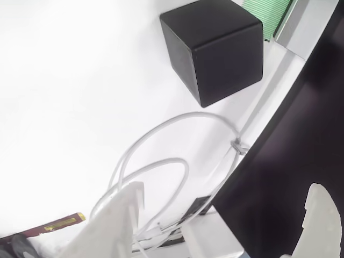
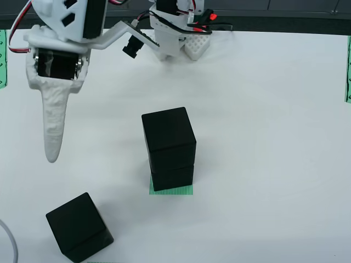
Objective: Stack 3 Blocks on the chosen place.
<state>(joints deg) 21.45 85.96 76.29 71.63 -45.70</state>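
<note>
Two black blocks stand stacked on the green-striped chosen place [image 2: 171, 190] at mid-table: the upper block [image 2: 168, 134] sits on the lower block [image 2: 173, 175]. A third block [image 2: 79, 227] lies loose on the white table at the front left, and the wrist view shows it at the top [image 1: 215, 48]. My gripper [image 1: 226, 188] is open with nothing between its white fingers. In the overhead view one long white finger [image 2: 54, 120] hangs above the table, left of the stack and behind the loose block, touching neither.
White cable loops [image 1: 161, 156] lie just below the loose block in the wrist view, beside a big black panel [image 1: 301, 150]. A green-striped strip [image 1: 266, 13] peeks out behind that block. The arm's base [image 2: 175, 33] stands at the table's back. Narrow green strips [image 2: 347, 71] mark the side edges.
</note>
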